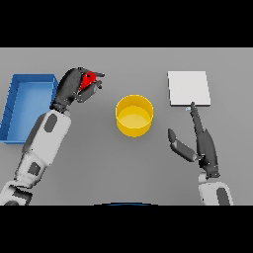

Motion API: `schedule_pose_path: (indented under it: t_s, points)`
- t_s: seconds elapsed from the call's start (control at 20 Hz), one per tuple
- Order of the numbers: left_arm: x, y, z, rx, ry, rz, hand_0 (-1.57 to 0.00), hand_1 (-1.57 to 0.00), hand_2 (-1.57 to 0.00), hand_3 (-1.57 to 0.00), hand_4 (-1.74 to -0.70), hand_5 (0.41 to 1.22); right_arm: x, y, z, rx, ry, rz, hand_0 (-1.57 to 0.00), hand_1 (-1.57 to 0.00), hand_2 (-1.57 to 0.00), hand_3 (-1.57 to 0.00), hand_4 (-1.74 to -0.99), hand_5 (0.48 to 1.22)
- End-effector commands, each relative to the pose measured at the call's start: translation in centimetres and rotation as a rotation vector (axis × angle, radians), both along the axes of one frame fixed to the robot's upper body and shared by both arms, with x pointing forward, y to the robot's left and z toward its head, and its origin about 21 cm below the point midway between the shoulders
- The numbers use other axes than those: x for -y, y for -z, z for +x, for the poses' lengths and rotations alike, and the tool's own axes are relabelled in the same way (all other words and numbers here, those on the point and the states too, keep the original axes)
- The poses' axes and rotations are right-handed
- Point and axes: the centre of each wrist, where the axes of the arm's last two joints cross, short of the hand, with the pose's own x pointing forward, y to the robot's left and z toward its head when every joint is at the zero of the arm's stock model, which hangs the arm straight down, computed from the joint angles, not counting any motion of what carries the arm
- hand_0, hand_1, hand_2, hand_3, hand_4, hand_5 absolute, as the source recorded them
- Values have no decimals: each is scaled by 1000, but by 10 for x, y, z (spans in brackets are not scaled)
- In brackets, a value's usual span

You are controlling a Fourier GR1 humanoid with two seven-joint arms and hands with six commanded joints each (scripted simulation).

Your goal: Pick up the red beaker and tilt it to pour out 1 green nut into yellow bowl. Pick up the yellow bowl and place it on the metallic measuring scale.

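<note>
So the left robot hand (74, 85) is up in the far left part of the desk (99, 168), with its dark fingers wrapped around the red beaker (88, 79). Only a small patch of red shows between the fingers and thumb, so most of the beaker is hidden and I can't really tell how it's tilted. Can't see any green nut either, too covered up. The white and grey forearm runs back down toward the lower left corner.

Right beside that hand, on its left, sits a blue tray (15, 106) with raised walls; the wrist seems to overlap its right edge from this angle, but I can't say if they actually touch.

The right robot hand (200, 143) is on the other side, lower right, released: fingers stretched out straight and pointing up toward the far side, thumb sticking out to the left. It's holding nothing. Its fingertips (191, 105) reach right to the near edge of the metallic measuring scale (188, 87), which looks like a flat pale square plate lying on the desk in the far right area. Whether the fingertip is touching the plate or just over it, hard to tell.

Between the two hands, roughly in the middle, is the yellow bowl (134, 115), upright on the desk, well apart from both hands and from the scale. Its inside just looks yellow from here.
</note>
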Motion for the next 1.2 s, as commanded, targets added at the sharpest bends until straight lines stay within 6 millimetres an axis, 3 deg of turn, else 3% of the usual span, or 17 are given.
schedule_pose_path:
  t_s: [0.0, 0.2, 0.6, 0.8, 0.9, 1.15]
  points:
    - [4, -2, -3, -1, 12, 31, -1559, -1560, -1560, -1555, -1735, 1127, 2, 0, -4, 25, -9, 0, 1, 1, 1, 1, -1092, 667]
    - [24, -10, -11, -5, 53, 140, -1562, -1562, -1562, -1558, -1736, 1144, 0, -1, -1, -7, 0, -7, 1, 1, 1, 1, -1096, 666]
    - [65, -57, 7, 74, 243, 784, -1569, -1570, -1569, -1569, -1740, 1199, -5, -1, -3, 8, -25, -3, 1, 1, 1, 1, -1068, 689]
    - [84, -63, 9, 84, 328, 1061, -1570, -1570, -1570, -1570, -1582, 1212, -6, 1, -2, 11, -20, 16, 1, 1, 1, 1, -1063, 681]
    - [96, -72, 13, 93, 341, 1167, -1571, -1571, -1571, -1570, -1637, 1215, -3, 1, -2, -13, -22, 27, 1, 1, 1, 1, -1057, 674]
    - [111, -72, 20, 148, 377, 1430, -1571, -1571, -1571, -1571, -1705, 1219, -2, -1, -3, -2, -42, 9, 1, 1, 1, 1, -1069, 689]
